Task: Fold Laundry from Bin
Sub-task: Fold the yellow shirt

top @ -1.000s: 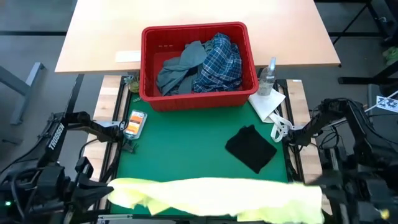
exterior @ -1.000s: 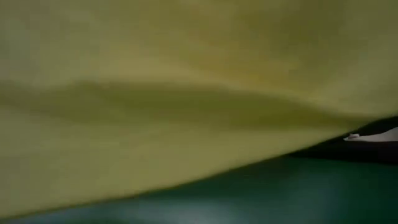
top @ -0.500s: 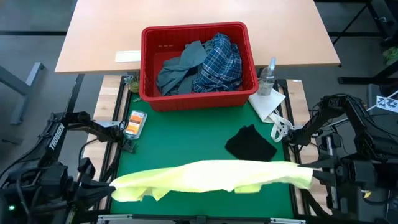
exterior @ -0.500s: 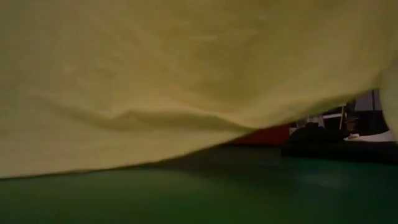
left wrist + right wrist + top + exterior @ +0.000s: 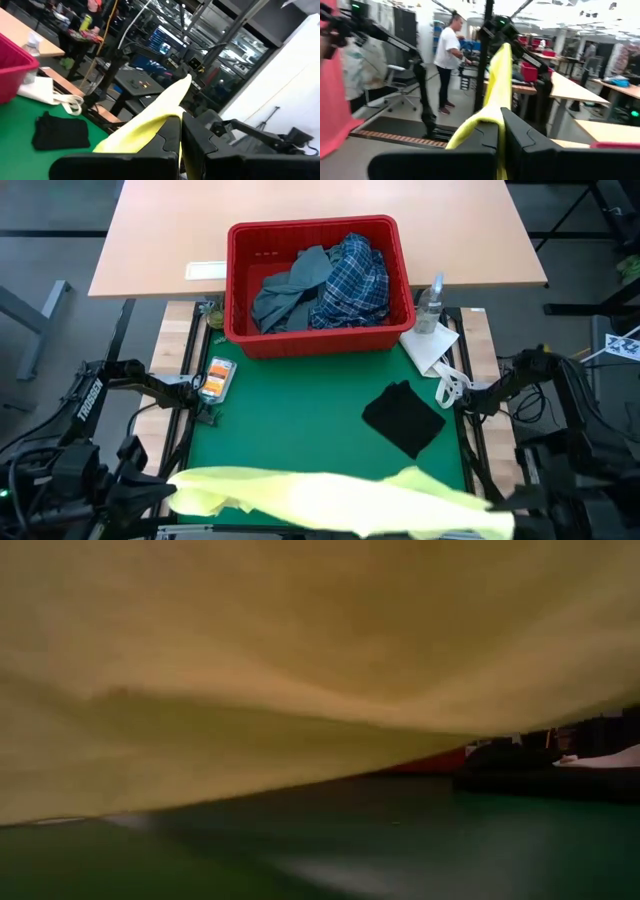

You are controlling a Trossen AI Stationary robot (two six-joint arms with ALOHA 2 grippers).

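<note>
The small yellow garment [image 5: 330, 498] is stretched out wide along the table's near edge between my two grippers and fills most of the low view [image 5: 300, 670]. My left gripper [image 5: 180, 131] is shut on its left end [image 5: 182, 488]. My right gripper [image 5: 499, 131] is shut on its right end [image 5: 498, 518]. The black garment [image 5: 403, 418] lies flat on the green mat [image 5: 290, 420]. The grey-blue garment [image 5: 285, 292] and the plaid shirt [image 5: 352, 278] lie heaped in the red bin [image 5: 240, 280]. My left gripper pinches an edge of the yellow garment's left end [image 5: 172, 116] between its two shut fingers. The cloth runs away from the fingers toward my right gripper, held above the mat. One layer or several, I cannot tell. My right gripper pinches a bunched edge of the garment's right end [image 5: 496, 111] between its two shut fingers. The cloth rises past the fingertips and runs toward my left gripper. Its lower edge [image 5: 420, 740] hangs clear of the mat on this side.
A spray bottle [image 5: 432, 302] and the white paper towel [image 5: 430, 345] sit right of the bin. An orange packet [image 5: 215, 377] lies at the mat's left edge. The wooden table [image 5: 160, 240] lies behind the bin. A person stands in the room in the right wrist view [image 5: 446, 55].
Both grippers have swung the yellow garment toward the table's far edge and then back to the near edge. It has stayed stretched between them. Its hanging edge rose, showing the bin in the low view.
</note>
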